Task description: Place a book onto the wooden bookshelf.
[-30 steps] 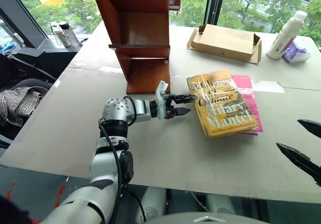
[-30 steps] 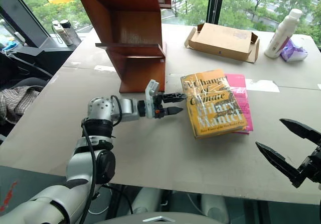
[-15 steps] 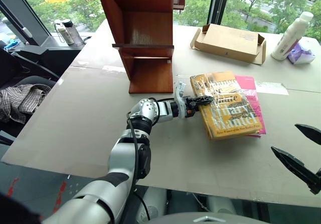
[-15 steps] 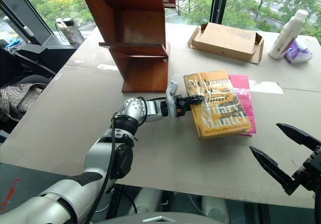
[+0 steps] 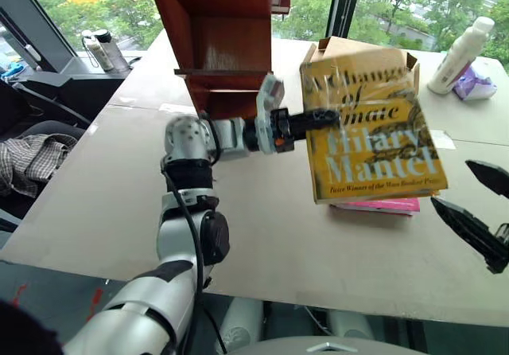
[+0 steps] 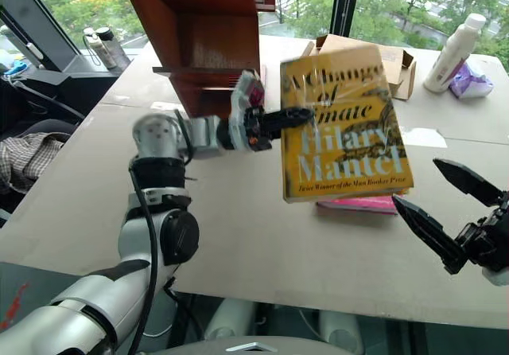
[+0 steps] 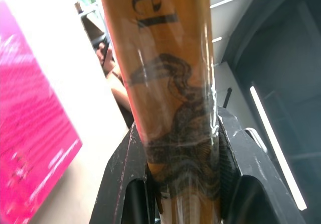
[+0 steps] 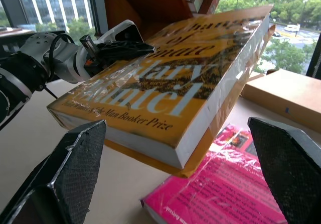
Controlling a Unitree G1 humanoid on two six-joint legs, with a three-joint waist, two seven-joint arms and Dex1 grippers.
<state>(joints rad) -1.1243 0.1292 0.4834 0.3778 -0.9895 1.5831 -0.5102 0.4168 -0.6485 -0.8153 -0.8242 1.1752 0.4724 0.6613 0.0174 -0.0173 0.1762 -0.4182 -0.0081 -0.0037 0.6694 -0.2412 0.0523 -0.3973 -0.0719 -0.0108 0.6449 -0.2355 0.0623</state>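
Note:
The thick yellow-orange book (image 5: 374, 132) hangs tilted above the table, lifted off the pink book (image 5: 374, 206). My left gripper (image 5: 322, 118) is shut on its left edge; in the left wrist view the yellow spine (image 7: 165, 58) sits clamped between the black fingers (image 7: 120, 184). The reddish-brown wooden bookshelf (image 5: 223, 37) stands just behind and left of the gripper. My right gripper (image 5: 451, 182) is open near the table's front right, below and right of the book, holding nothing. The right wrist view shows the book (image 8: 170, 93) between its spread fingers (image 8: 65, 179).
A tan cardboard box (image 6: 398, 64) lies behind the raised book. A white bottle (image 5: 457, 52) and a purple bag (image 5: 477, 80) stand at the back right. Two small bottles (image 5: 99, 52) sit on a ledge at the far left. The grey table (image 5: 119, 180) is bare on its left side.
My left gripper reached the book's left edge, shut on it and raised it off the pink book, tilting the cover toward me. The right gripper rose slightly and stayed open.

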